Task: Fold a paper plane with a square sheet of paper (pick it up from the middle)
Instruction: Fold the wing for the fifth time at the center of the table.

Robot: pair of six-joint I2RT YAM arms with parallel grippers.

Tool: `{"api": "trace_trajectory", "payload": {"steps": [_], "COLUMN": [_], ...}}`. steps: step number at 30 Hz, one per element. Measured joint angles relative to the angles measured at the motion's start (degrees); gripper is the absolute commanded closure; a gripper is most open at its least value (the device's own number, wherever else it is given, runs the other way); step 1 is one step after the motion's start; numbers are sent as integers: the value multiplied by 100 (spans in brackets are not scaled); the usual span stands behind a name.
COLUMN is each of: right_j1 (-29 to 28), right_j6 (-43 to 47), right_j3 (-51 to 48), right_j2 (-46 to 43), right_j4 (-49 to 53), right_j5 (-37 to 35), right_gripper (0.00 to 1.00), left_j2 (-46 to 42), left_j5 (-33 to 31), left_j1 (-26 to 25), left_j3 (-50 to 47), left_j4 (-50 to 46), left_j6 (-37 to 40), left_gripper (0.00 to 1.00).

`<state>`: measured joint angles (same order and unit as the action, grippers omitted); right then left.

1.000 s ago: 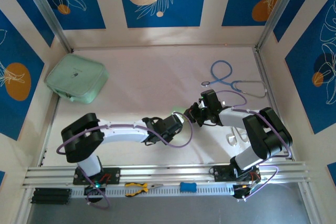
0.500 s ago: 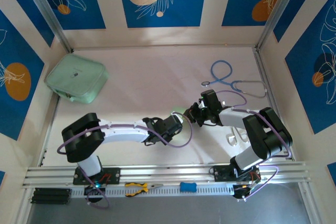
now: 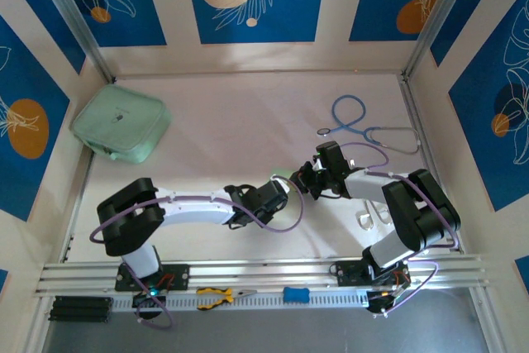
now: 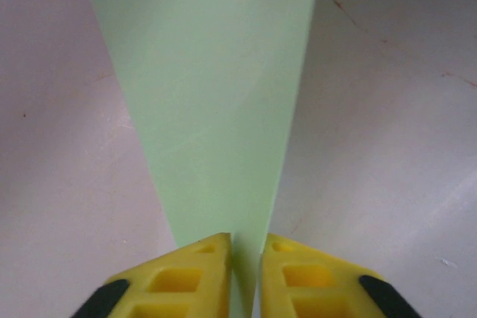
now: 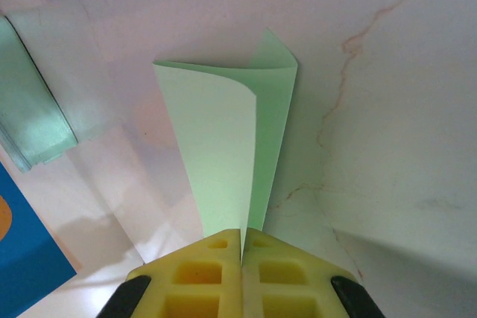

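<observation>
The square sheet of paper (image 3: pixel 283 175), thin and light green, is folded and held off the pale table between both grippers at mid-table. In the right wrist view the sheet (image 5: pixel 223 139) fans out as two curled layers, and my right gripper (image 5: pixel 242 236) is shut on its narrow end. In the left wrist view the sheet (image 4: pixel 209 94) tapers down into my left gripper (image 4: pixel 246 247), whose yellow fingers stand a narrow gap apart with the paper between them, not clamped. From above, the left gripper (image 3: pixel 285 184) and the right gripper (image 3: pixel 300 178) nearly meet.
A mint-green zip pouch (image 3: pixel 121 126) lies at the back left, also at the left edge of the right wrist view (image 5: pixel 33 117). A blue stethoscope (image 3: pixel 364 126) lies at the back right. Pliers (image 3: pixel 216 295) and a blue tool (image 3: pixel 295 293) rest on the front rail.
The left gripper's fingers have drawn closer together around the paper. Arms and paper have barely shifted.
</observation>
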<state>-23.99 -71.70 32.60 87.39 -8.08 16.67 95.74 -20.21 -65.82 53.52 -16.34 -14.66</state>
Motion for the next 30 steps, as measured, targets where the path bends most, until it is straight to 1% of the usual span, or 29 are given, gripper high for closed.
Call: {"api": "trace_trajectory", "payload": {"steps": [4, 7, 10, 12, 14, 16, 23, 30], "right_j1": [0, 0, 0, 0, 2, 13, 142, 138], "right_j6": [0, 9, 81, 214, 295, 417, 621, 632], "right_j3": [-2, -17, -22, -22, -24, -28, -240, -752], "right_j2": [-9, -76, -199, -376, -597, -894, -2055, -2741], "right_j4": [2, 4, 50, 192, 391, 621, 1207, 1377], "right_j5": [0, 0, -11, -66, -173, -313, -752, -1005], "right_gripper": [96, 90, 76, 64, 56, 52, 51, 54], "left_j2": [0, 4, 31, 63, 90, 94, 92, 92], "left_j5": [2, 15, 33, 85, 173, 280, 938, 1663], "left_j1": [0, 0, 0, 2, 13, 63, 422, 857], "left_j3": [0, 0, 2, 0, 0, 0, -144, -328], "left_j4": [9, 26, 48, 50, 63, 83, 398, 765], "left_j6": [-15, -42, -98, -157, -199, -249, -457, -664], "left_gripper": [93, 97, 99, 100, 100, 100, 100, 100]}}
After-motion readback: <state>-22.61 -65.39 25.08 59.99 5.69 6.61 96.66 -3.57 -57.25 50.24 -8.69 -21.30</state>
